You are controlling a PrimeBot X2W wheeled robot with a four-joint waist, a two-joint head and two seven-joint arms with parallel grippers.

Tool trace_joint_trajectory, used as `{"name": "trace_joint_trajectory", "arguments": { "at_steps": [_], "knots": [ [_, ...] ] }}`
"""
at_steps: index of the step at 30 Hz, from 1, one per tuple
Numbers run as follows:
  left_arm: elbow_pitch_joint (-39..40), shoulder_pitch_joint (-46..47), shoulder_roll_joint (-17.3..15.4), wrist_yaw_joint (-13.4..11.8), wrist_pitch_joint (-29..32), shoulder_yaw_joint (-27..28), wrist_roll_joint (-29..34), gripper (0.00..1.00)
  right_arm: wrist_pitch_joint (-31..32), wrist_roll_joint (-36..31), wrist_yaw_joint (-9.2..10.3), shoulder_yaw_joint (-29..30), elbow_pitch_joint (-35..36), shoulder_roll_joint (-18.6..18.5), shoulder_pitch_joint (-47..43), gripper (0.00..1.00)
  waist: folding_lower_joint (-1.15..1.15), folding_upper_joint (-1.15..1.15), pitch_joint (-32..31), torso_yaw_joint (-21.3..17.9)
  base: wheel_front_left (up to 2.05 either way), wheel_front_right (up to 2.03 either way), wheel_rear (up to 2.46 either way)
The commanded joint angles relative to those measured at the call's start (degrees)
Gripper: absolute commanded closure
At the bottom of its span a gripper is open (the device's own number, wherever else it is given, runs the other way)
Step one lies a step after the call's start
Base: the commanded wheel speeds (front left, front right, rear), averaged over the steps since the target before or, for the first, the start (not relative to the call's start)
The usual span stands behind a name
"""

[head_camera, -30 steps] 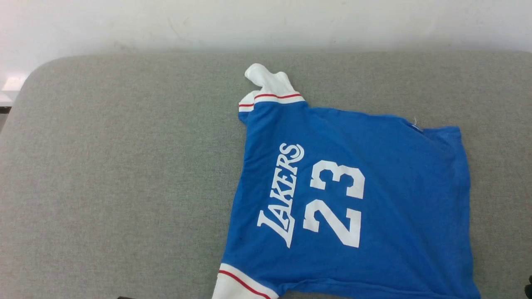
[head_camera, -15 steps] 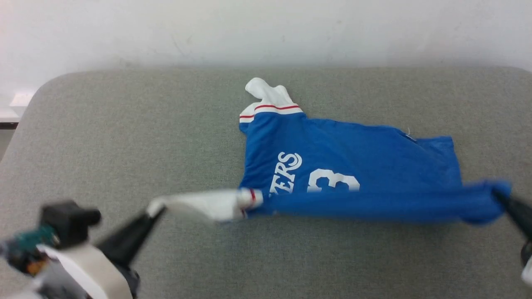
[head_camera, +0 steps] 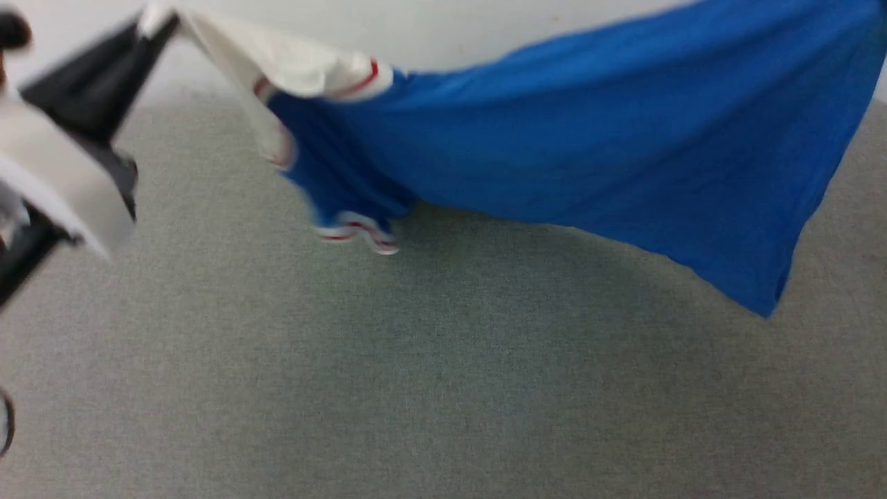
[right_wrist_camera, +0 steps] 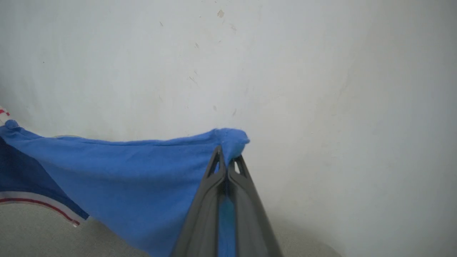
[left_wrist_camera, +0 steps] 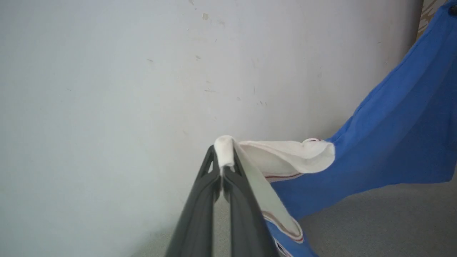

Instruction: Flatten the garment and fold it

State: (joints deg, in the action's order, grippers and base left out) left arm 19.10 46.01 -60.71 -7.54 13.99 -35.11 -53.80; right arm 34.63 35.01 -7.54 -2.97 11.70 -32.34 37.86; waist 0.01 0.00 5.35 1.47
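The garment, a royal-blue jersey T-shirt with white sleeve ends and red trim, hangs stretched in the air above the grey table. My left gripper at the upper left is shut on a white sleeve end. In the right wrist view my right gripper is shut on a blue corner of the garment. The lower sleeve and a blue hem corner droop toward the table. The lettering is hidden.
A pale, scuffed wall stands right behind the table. The grey padded table top spreads wide below the hanging cloth.
Both grippers have lifted the garment from lying flat on the table to hanging spread in the air. The head view has shifted as well.
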Motion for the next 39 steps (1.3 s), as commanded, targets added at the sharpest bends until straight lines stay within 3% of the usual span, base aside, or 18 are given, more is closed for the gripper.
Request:
{"name": "trace_joint_trajectory", "arguments": {
  "at_steps": [1, 6, 11, 16, 21, 28, 32, 39],
  "knots": [
    [-2.3, 4.4, 1.8, 1.1, 1.5, 0.2, 1.0, 1.0, -0.3, -0.4, 0.05, -1.3, -1.9, 0.1, 4.4, 1.0, -0.01, 0.0, 1.2, 0.0, 0.0, 0.0, 0.0],
    [-9.8, 16.4, 6.0, 3.1, 6.1, 0.7, 2.6, 1.0, 1.1, -0.2, 0.05, -4.2, -7.4, 1.4, 16.1, 1.0, -0.01, 0.0, 4.4, -0.2, 0.0, 0.0, 0.0],
    [-16.3, 27.5, 7.9, 4.8, 10.1, -0.9, 8.8, 1.0, 4.1, -1.5, 0.05, -5.3, -14.3, 3.4, 25.8, 1.0, -0.01, 0.0, 10.1, -0.9, 0.0, 0.0, 0.0],
    [-22.3, 38.0, 12.0, 4.1, 11.5, -1.7, 14.8, 1.0, 4.6, -5.9, 0.05, -6.3, -20.9, 5.1, 35.9, 1.0, -0.01, 0.0, 18.4, -1.5, 0.0, 0.0, 0.0],
    [-28.5, 48.3, 17.1, 1.6, 4.7, -1.2, 22.4, 1.0, -2.0, -11.2, 0.05, -5.7, -27.7, 8.6, 47.4, 1.0, -0.01, 0.0, 25.5, -1.9, 0.0, 0.0, 0.0],
    [-36.6, 57.3, 22.6, -0.7, -6.0, -0.3, 27.8, 1.0, -12.7, -16.8, 0.05, -8.7, -37.5, 11.1, 57.5, 1.0, -0.01, 0.0, 28.1, -1.8, 0.0, 0.0, 0.0],
    [-39.9, 60.8, 25.2, -1.5, -11.5, -0.2, 29.8, 1.0, -17.7, -18.3, 0.05, -11.6, -42.1, 9.8, 61.0, 1.0, -0.01, 0.0, 30.3, -1.4, 0.0, 0.0, 0.0],
    [-43.6, 61.4, 27.1, -0.5, -18.5, -0.2, 29.7, 1.0, -25.9, -17.5, 0.05, -17.3, -47.7, 5.8, 61.7, 1.0, -0.01, 0.0, 36.1, -2.0, 0.0, 0.0, 0.0]
  ]
}}
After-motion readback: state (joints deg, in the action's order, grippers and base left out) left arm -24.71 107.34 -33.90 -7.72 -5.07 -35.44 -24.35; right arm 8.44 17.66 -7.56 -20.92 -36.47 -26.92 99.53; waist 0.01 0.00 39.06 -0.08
